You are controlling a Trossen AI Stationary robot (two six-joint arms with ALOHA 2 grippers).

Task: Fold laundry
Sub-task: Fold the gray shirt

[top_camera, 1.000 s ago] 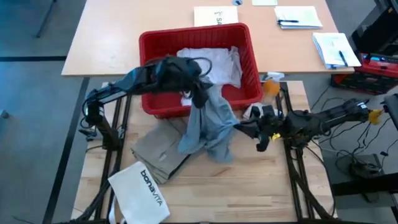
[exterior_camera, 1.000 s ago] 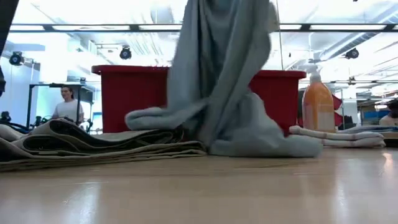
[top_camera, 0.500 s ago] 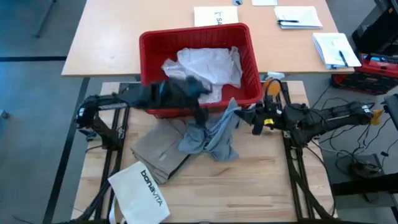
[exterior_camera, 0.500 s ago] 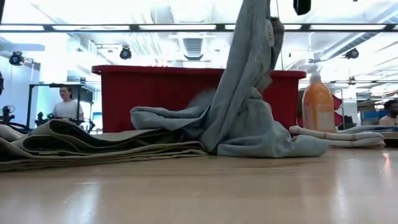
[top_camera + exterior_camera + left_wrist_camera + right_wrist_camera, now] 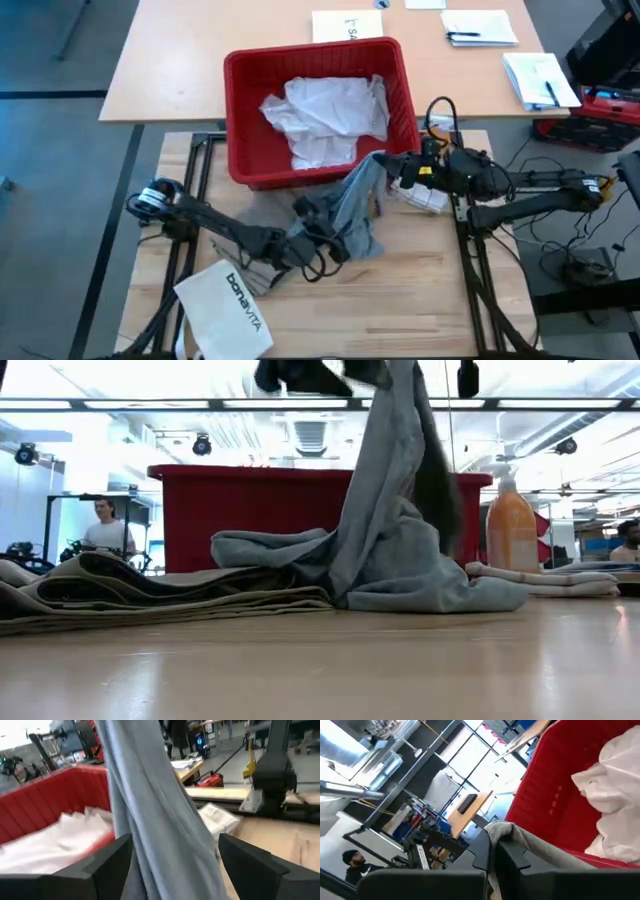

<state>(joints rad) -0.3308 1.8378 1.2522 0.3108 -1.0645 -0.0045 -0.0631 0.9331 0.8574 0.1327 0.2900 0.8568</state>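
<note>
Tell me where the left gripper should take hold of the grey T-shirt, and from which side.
Grip the loose hem bunched on the table at the grey T-shirt's lower end, coming from the left. The right gripper is shut on its top edge by the red basket, so the shirt hangs taut there; the left gripper is open beside the slack.

Counted: three soft garments, namely one grey T-shirt (image 5: 350, 205) draped up from the worktop (image 5: 420, 290), one khaki-tan piece (image 5: 245, 245) lying flat, one white shirt (image 5: 325, 115) bunched inside the bin. One red bin (image 5: 240, 120). One stiff white bag (image 5: 225, 308) printed "bonavita". One orange bottle (image 5: 512, 525). One small folded white cloth (image 5: 420, 195) beside the bin. Two dark arms, each with one end effector: left end effector (image 5: 312, 215), right end effector (image 5: 385, 163). People in the room behind: two people (image 5: 104, 530) in the low view, one person (image 5: 355, 862) in the right wrist view
</note>
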